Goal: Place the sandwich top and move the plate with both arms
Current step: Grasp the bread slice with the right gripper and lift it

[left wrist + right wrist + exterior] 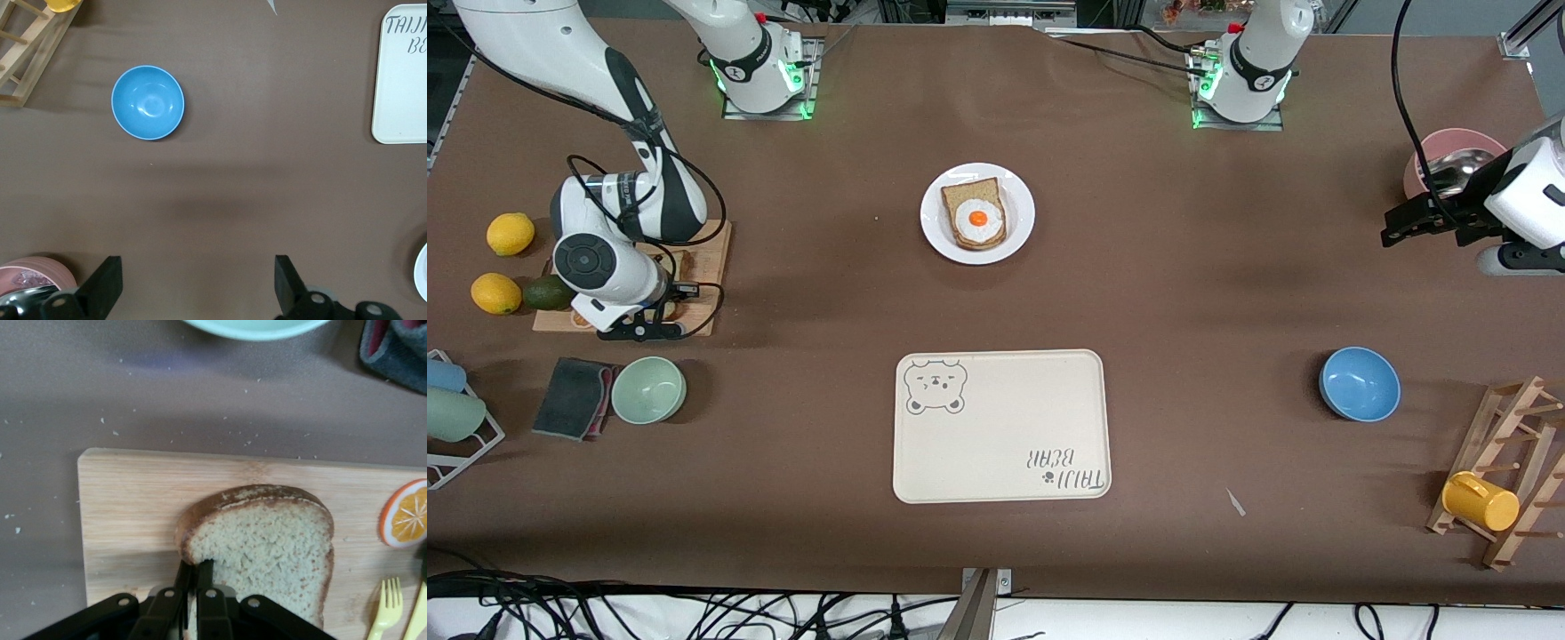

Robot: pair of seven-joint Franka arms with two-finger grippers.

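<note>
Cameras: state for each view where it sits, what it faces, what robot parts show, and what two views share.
Front: high across the table, facing both arms' bases; plate central.
Left wrist: on the waiting left arm, looking down at the blue bowl; left gripper jaws open.
Right wrist: over the cutting board; right gripper jaws shut on the sandwich top.
Shared: front and left wrist show the bear tray.

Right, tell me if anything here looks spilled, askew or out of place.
Pale crumbs are scattered on the table around the cutting board, where the right gripper pinches the sandwich top. A small pale scrap lies loose on the table beside the tray. Nothing else stands out.
</note>
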